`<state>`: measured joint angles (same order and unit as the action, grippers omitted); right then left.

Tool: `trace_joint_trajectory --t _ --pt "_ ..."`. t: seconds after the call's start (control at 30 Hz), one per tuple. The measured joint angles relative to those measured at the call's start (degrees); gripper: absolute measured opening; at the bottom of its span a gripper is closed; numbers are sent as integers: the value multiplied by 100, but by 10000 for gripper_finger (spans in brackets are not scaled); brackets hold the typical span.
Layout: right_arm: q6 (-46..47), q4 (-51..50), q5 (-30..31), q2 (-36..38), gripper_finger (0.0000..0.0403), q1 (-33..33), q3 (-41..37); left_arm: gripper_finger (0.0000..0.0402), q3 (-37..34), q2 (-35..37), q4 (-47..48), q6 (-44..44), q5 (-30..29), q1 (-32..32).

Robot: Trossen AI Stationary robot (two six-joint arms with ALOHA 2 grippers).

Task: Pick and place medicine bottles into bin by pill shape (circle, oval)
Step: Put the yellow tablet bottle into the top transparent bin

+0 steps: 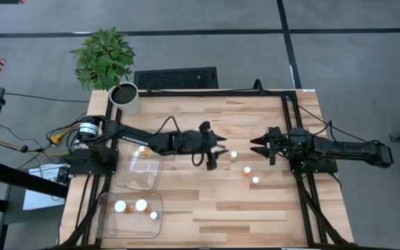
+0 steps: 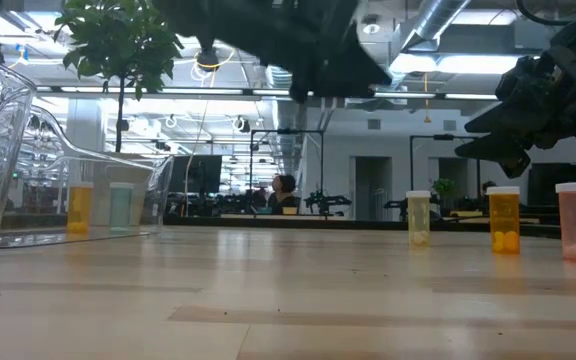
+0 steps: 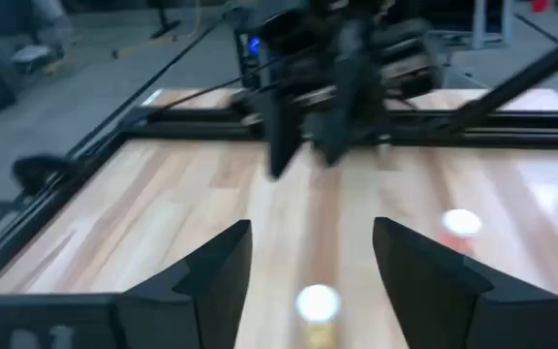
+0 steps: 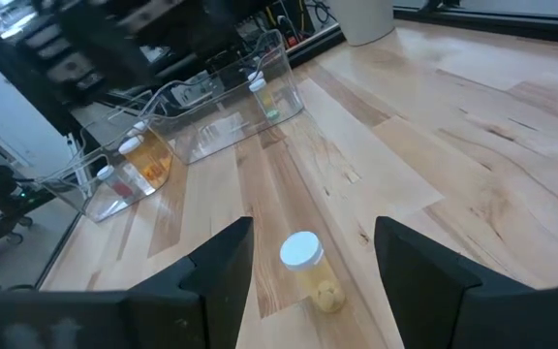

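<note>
Three medicine bottles (image 1: 233,154) stand loose at table centre, between the two arms; the rest sit in the two clear bins (image 1: 138,171) at about 8 o'clock. Expect each bottle to be light, rigid and smooth-walled, so it will probably tip or slip easily; grip the amber body below the white cap. The left gripper (image 3: 310,254) hovers with fingers spread, a bottle just ahead. The right gripper (image 4: 310,254) is likewise spread, facing the same bottle. Pill shape is legible in the low and right wrist views, where some bottles show roundish pills; the others cannot be read.
</note>
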<state>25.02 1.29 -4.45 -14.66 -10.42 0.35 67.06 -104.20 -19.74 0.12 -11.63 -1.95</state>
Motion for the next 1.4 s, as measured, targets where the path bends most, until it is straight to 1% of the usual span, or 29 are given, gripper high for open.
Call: trace_joint_trajectory --t 0.2,0.3,0.4,0.5,0.57,0.63,0.67,0.87,0.97,1.03,1.23,1.4 --pt "-4 -1 0 0 225 -1 -1 266 35 0 100 -35 321 192" --pt "-20 2 0 0 225 0 -1 280 175 0 319 -29 399 209" --pt "-20 0 0 0 225 0 0 280 351 0 702 58 462 210" --pt "-20 -1 0 0 225 -1 0 276 586 -92 877 81 535 198" --pt "-19 3 0 0 225 -1 -1 275 823 -219 1271 138 672 196" --pt "-17 2 0 2 225 -1 1 274 1277 -528 1526 246 824 194" --pt "-15 8 0 9 225 -1 -1 274 1474 -647 1900 293 836 190" --pt "0 5 -1 -70 225 25 -1 274 2827 -1456 3298 654 841 168" --pt "0 4 0 -79 225 25 0 274 3282 -1756 3847 795 791 168" --pt "0 6 0 -72 225 25 -1 274 3402 -1913 4025 830 830 193" --pt "-4 4 0 -83 225 21 1 274 3621 -2300 3943 890 930 268" --pt "-5 4 0 -80 225 21 0 274 3594 -2354 3947 933 910 347"
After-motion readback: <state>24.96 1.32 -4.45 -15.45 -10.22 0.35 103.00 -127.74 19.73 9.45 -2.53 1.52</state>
